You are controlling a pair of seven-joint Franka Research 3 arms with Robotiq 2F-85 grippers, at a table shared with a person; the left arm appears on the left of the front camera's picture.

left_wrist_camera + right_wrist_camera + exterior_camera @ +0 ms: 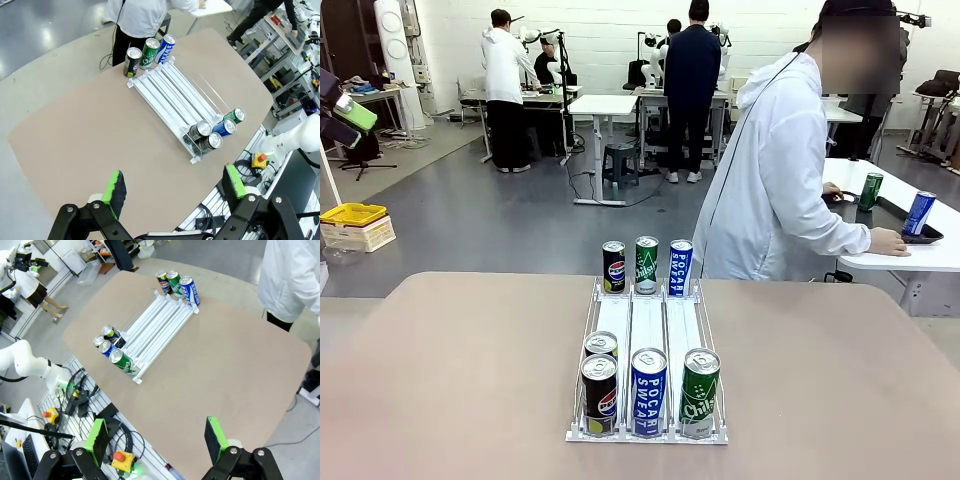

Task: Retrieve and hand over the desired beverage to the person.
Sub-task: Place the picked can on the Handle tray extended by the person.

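Observation:
A clear three-lane can rack lies on the tan table. At its near end stand a black Pepsi can with a second one behind it, a blue Pocari Sweat can and a green Chilsung can. Three more cans stand at the far end. The person in a white hooded jacket faces right, hands at a black tray on a side table. My left gripper hangs open high above the table, as does my right gripper. The rack lies far below both.
Two cans, green and blue, stand on the tray on the white side table. Several other people are at benches in the background. Cables and an emergency-stop box sit beside the table's near edge. Bare tabletop flanks the rack.

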